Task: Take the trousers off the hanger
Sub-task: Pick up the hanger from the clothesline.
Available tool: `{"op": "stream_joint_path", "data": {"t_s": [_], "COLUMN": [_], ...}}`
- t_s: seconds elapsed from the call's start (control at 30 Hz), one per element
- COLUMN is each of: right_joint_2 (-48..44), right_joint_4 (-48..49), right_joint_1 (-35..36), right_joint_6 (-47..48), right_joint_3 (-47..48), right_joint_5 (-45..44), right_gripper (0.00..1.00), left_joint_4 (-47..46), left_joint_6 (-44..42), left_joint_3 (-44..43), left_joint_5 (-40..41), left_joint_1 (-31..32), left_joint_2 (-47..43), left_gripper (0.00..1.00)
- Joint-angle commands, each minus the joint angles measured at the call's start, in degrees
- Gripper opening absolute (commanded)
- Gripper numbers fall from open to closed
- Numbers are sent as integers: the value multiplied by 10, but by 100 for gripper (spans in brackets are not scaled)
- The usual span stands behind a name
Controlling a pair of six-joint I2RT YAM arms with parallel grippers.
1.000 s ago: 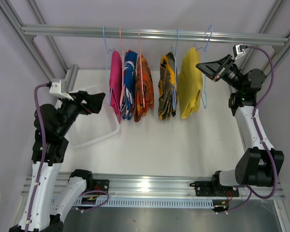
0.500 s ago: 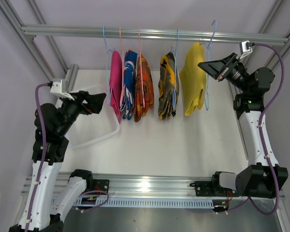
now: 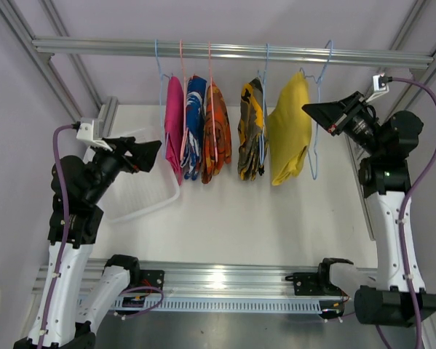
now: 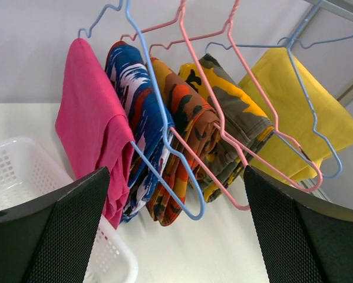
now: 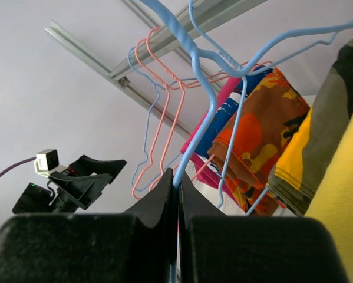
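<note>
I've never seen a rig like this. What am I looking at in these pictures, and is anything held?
Two robot arms, left and right, are bolted at the near edge of a white table. The wide picture looks down from above and behind them; the other two come from a camera on each wrist. Five small pairs of trousers hang on wire hangers from a metal rail: pink, blue-and-white, orange camouflage, yellow-and-dark camouflage, plain yellow. A white basket stands on the table at the left. The right end effector is shut on the blue hanger carrying the yellow trousers. The left end effector is open, holding nothing, near the basket.
</note>
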State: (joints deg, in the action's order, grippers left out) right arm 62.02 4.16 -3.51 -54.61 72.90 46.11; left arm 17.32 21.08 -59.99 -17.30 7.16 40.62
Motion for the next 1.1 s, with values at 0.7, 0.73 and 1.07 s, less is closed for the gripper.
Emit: {"op": "stream_joint_path", "data": {"t_s": [0.7,0.73,1.07], "right_joint_2": [-274,-281,-315], "right_joint_4": [-194,-195,-205], "right_joint_1": [14,14,14], "right_joint_6": [195,189,173], "right_joint_3": [-80,-86,-125], "right_joint_5": [-261,-267,-356], "right_gripper": [0,0,0], "left_joint_4": [2,2,-30], "left_joint_6": [-71,-74,-87], "left_joint_3": [-7,-7,31], "left_joint_5": [74,77,166], "left_joint_1": [225,231,383], "left_joint_2": [3,3,29], "left_gripper": [99,99,99]}}
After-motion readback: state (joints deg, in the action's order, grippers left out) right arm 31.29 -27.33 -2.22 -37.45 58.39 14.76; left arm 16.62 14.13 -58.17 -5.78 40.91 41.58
